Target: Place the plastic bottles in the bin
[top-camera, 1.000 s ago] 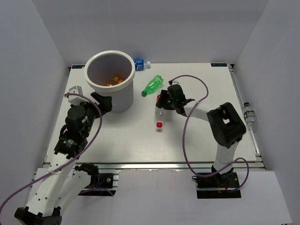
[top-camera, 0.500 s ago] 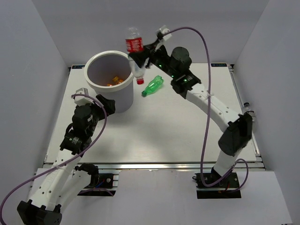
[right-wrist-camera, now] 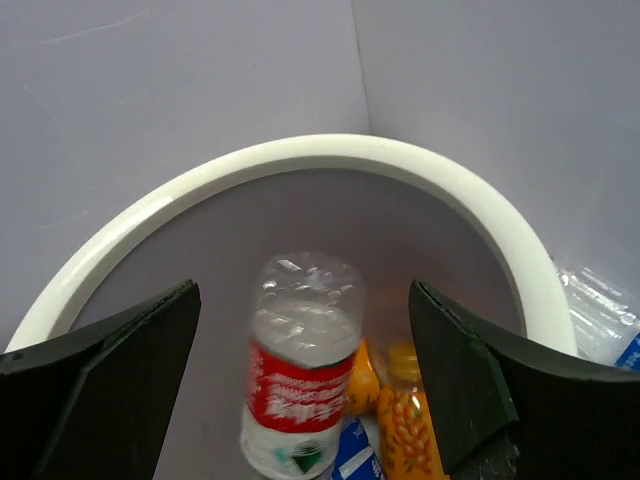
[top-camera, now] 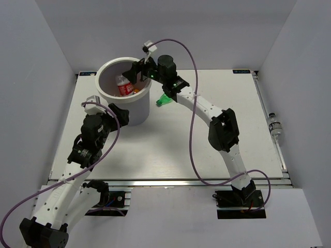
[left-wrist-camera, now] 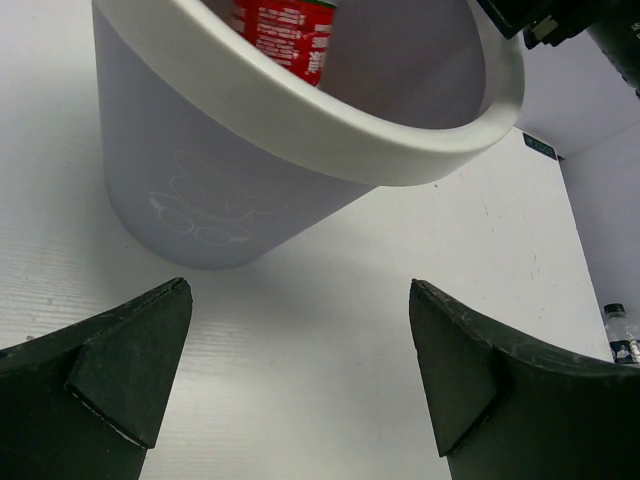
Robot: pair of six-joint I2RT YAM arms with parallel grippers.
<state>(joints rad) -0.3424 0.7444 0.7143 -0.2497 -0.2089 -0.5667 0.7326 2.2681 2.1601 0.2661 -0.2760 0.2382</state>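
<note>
Over the bin, the right gripper stands with jaws spread. The red-labelled bottle, in its grip half a second ago, is now inside, seemingly mid-fall. Beside the bin, the green bottle waits; the left gripper gapes too.

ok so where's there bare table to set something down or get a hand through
Free: the near middle of the table, between the left arm and right arm; also the whole right side. Crowded: the far left, where the bin, left gripper, green bottle and right gripper bunch together.
</note>
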